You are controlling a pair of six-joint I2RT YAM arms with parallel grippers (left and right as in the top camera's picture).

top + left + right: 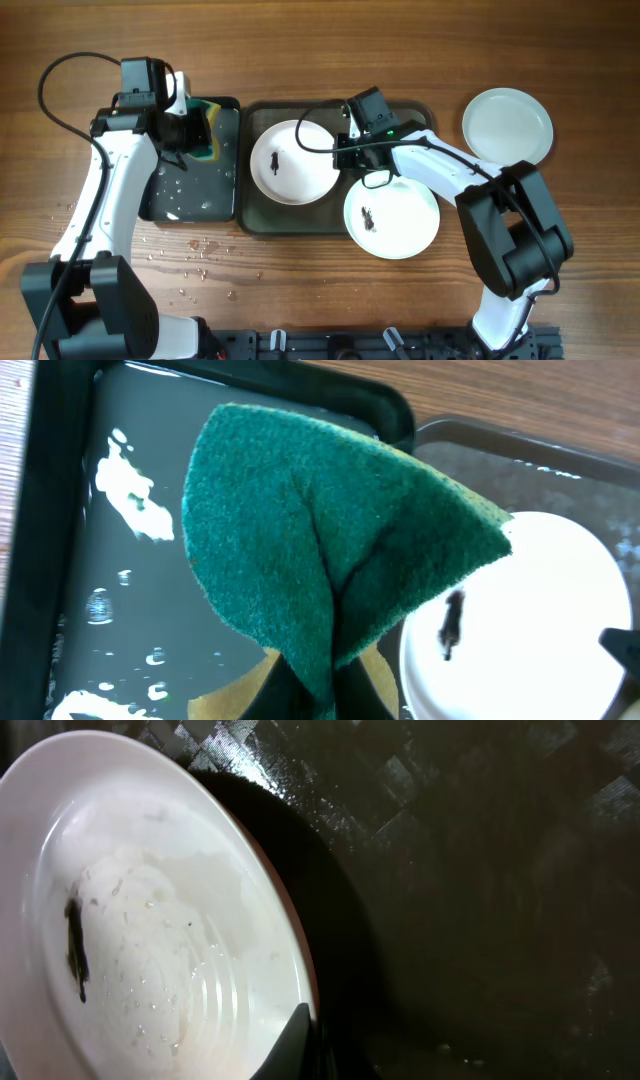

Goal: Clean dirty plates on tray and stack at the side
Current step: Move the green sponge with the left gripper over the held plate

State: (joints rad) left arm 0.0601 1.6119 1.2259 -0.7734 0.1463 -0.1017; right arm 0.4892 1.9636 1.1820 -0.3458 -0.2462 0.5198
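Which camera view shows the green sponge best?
The left wrist view: the sponge fills the frame, folded, its rough green face plain, over the wet black tray. The overhead view shows it small and half hidden by the left gripper. The right wrist view shows none of it.

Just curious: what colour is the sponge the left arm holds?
The scouring sponge is dark green, yellow underneath; the left wrist view shows it best.

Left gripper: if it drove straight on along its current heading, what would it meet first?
The left gripper is shut on the green sponge, which would probably press onto the wet floor of the black tray first; depth is unclear.
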